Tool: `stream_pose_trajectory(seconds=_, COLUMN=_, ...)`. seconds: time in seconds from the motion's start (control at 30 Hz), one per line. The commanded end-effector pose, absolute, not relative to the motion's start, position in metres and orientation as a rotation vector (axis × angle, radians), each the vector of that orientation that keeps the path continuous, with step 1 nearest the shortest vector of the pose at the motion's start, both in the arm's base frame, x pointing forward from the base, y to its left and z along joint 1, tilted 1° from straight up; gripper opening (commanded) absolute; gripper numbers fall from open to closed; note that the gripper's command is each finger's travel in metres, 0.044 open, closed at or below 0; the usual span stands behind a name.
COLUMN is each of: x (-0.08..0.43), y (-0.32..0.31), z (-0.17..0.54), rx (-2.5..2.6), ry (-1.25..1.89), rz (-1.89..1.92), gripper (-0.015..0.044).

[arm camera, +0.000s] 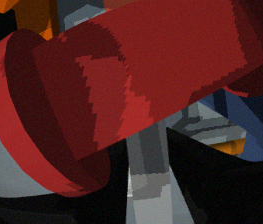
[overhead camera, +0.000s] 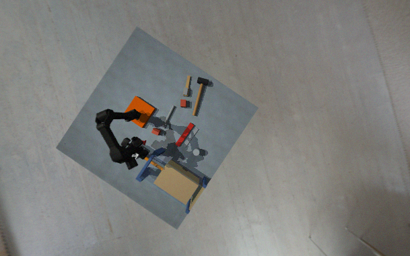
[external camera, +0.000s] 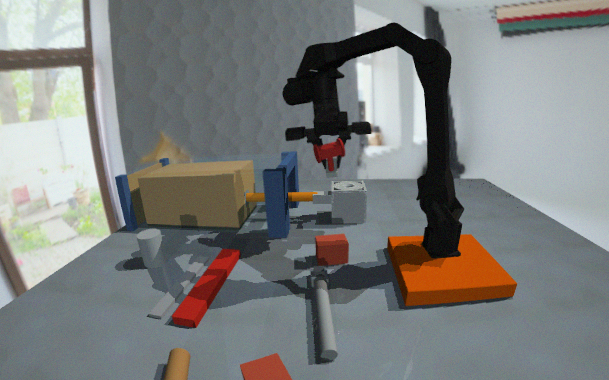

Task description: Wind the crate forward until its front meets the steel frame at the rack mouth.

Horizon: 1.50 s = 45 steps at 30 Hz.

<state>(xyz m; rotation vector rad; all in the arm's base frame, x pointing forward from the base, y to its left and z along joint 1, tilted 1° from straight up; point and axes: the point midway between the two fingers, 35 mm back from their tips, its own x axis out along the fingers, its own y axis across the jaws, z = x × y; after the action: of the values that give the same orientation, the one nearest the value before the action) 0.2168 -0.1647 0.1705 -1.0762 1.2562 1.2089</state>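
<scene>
My gripper (external camera: 331, 162) (arm camera: 144, 135) is shut on the red winch handle (external camera: 329, 149) (arm camera: 177, 47), whose grey square key (external camera: 331, 174) (arm camera: 152, 197) points down. The key's tip is above the grey winch (external camera: 349, 207) and slightly left of its round top hole (external camera: 348, 186) in the exterior view, not in it. The arm hides most of the winch from above. An orange strap (external camera: 302, 196) runs from the winch through the blue steel frame (external camera: 276, 205) (overhead camera: 145, 168) to the tan crate (external camera: 192, 200) (overhead camera: 178, 183). The crate sits flat, its front a short gap behind the frame.
A red bar (overhead camera: 185, 135) (external camera: 207, 287), a grey cylinder (overhead camera: 196, 152) (external camera: 149, 245), a red block (overhead camera: 156, 131) (external camera: 332, 250) and a grey rod (overhead camera: 170, 115) (external camera: 325, 320) lie beside the rack. A mallet (overhead camera: 198, 99) lies farther off. The arm stands on an orange base (external camera: 467, 275).
</scene>
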Motion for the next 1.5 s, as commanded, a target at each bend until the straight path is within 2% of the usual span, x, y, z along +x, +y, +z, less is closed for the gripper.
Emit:
stream_pose_trajectory(seconds=0.0, x=0.203, y=-0.175, z=0.179, rx=-1.084, ry=1.234, rz=1.204, gripper=0.0000)
stream_pose_trajectory(seconds=0.3, x=0.173, y=-0.192, z=0.190, rx=-1.072, ry=1.201, rz=1.207, gripper=0.0000)
stream_pose_trajectory(seconds=1.47, x=0.173, y=-0.192, z=0.190, rx=-1.073, ry=1.201, rz=1.205, gripper=0.0000)
